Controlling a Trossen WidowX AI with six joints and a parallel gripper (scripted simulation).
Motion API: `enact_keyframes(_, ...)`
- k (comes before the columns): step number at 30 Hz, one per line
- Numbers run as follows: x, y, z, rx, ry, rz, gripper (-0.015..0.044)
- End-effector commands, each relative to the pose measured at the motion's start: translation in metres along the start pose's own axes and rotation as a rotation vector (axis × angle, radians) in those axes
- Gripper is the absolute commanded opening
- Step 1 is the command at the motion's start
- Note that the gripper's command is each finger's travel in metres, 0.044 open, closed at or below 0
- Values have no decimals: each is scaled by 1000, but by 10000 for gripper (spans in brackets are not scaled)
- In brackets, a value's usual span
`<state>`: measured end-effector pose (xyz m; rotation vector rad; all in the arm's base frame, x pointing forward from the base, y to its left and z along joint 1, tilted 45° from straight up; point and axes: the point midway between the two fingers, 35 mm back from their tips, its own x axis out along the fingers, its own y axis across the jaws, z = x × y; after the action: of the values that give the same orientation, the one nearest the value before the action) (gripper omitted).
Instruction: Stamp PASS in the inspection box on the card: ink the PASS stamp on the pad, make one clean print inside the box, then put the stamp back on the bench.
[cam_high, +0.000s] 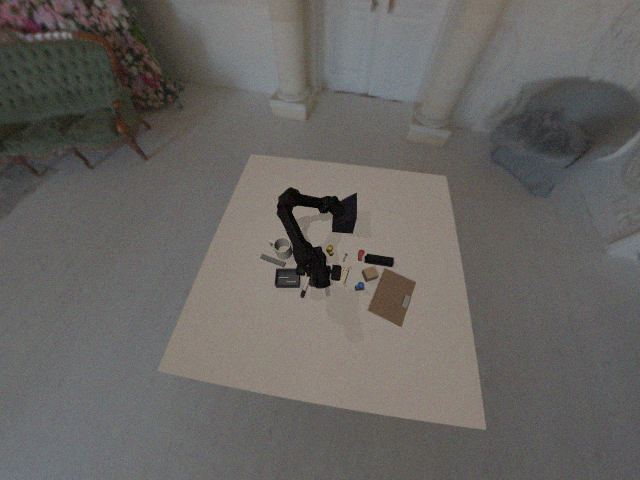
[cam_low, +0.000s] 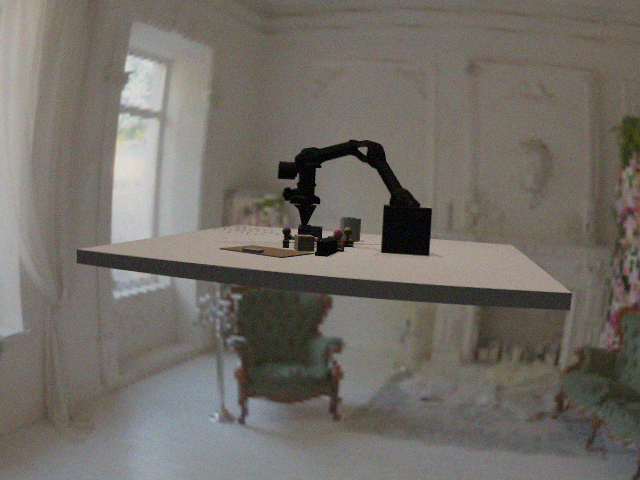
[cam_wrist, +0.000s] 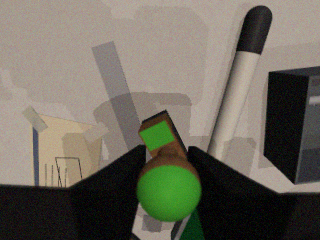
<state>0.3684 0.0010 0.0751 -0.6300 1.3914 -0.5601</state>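
My gripper (cam_wrist: 166, 152) (cam_high: 319, 281) (cam_low: 306, 218) is shut on the PASS stamp (cam_wrist: 169, 192), which has a green ball knob, a brown wooden handle and a green label on its block. It hangs a little above the bench. The cream card (cam_wrist: 65, 147) (cam_high: 345, 273) lies to the left in the wrist view, with the thin outlined inspection box (cam_wrist: 56, 167) near its lower edge. The small black block beside the card in the top view is part of my arm, not the ink pad.
A white marker with a black cap (cam_wrist: 240, 90) (cam_high: 303, 289) and a dark tray (cam_wrist: 295, 125) (cam_high: 287, 279) lie close by. A grey strip (cam_wrist: 117, 95), a mug (cam_high: 282, 248), yellow (cam_high: 329, 250), red (cam_high: 360, 254) and blue (cam_high: 359, 285) stamps, a cardboard box (cam_high: 369, 272) and a brown clipboard (cam_high: 387, 299) are around.
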Motion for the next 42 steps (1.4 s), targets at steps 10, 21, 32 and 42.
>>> enact_keyframes(10, -7, 0, 1, 7, -1, 5, 0)
enact_keyframes(21, -12, 0, 0, 7, -1, 5, 0)
enact_keyframes(32, -18, 0, 0, 6, -1, 6, 0)
enact_keyframes(42, -23, 0, 0, 6, -1, 6, 0)
